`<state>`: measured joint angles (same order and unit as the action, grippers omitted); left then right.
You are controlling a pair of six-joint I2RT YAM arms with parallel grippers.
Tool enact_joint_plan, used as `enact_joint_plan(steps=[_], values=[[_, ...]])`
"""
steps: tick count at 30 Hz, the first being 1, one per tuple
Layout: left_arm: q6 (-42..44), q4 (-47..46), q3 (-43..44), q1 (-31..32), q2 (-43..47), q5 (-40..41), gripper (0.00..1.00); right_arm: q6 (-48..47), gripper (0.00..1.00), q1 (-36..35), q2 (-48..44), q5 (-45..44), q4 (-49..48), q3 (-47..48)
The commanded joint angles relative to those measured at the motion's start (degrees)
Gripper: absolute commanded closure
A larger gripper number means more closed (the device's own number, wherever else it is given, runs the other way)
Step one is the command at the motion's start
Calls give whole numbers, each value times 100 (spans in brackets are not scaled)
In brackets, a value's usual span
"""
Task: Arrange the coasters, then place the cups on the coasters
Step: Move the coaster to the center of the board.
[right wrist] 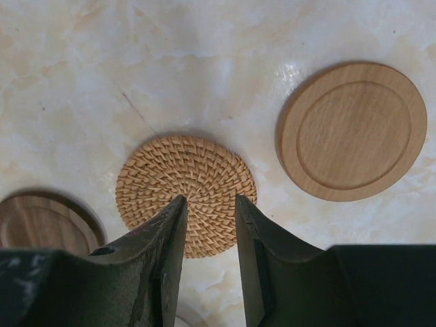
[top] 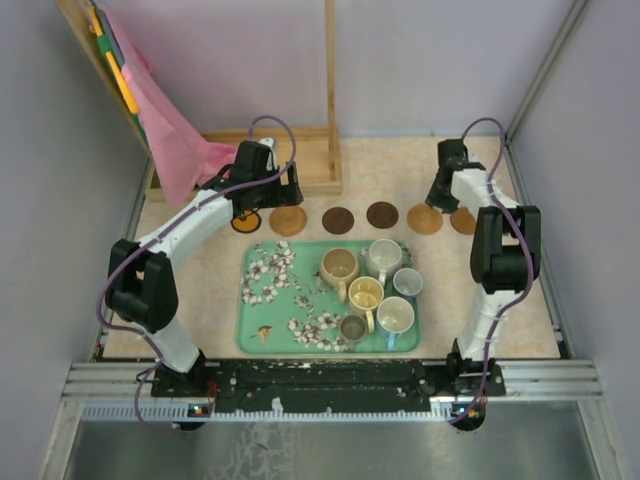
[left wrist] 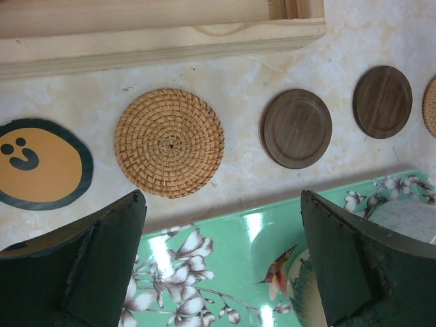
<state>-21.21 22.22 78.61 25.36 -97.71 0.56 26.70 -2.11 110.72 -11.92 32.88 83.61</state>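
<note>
Six coasters lie in a row behind the tray: a smiley one (top: 246, 221), a wicker one (top: 288, 220), two dark brown ones (top: 338, 220) (top: 382, 214), a second wicker one (top: 425, 219) and a tan wooden one (top: 463, 221). Several cups, among them tan (top: 340, 266), yellow (top: 365, 293) and white (top: 396, 315), stand on the green floral tray (top: 270, 335). My left gripper (left wrist: 222, 197) hangs wide open and empty near the left-hand wicker coaster. My right gripper (right wrist: 210, 199) hovers over the right-hand wicker coaster (right wrist: 184, 170), its jaws a narrow gap apart with nothing between them.
A wooden frame (top: 310, 160) with a pink cloth (top: 170, 130) stands at the back left, close behind my left gripper. Grey walls close in both sides. The tray (left wrist: 231, 245) fills the table's middle in front of the coaster row.
</note>
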Motion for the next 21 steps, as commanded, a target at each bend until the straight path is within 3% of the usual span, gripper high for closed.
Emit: enact_joint_plan(steps=[1,13,21], values=[[-125,-168,71,30,-87,-104,0,61,64,-4,-393,-114,-69,37],[-575,222,1158,149,-955,276,0,248,64,0,-1049,149,-158,-142],[-160,243,1056,167,-933,402,0,332,64,4,-914,13,-56,-165]])
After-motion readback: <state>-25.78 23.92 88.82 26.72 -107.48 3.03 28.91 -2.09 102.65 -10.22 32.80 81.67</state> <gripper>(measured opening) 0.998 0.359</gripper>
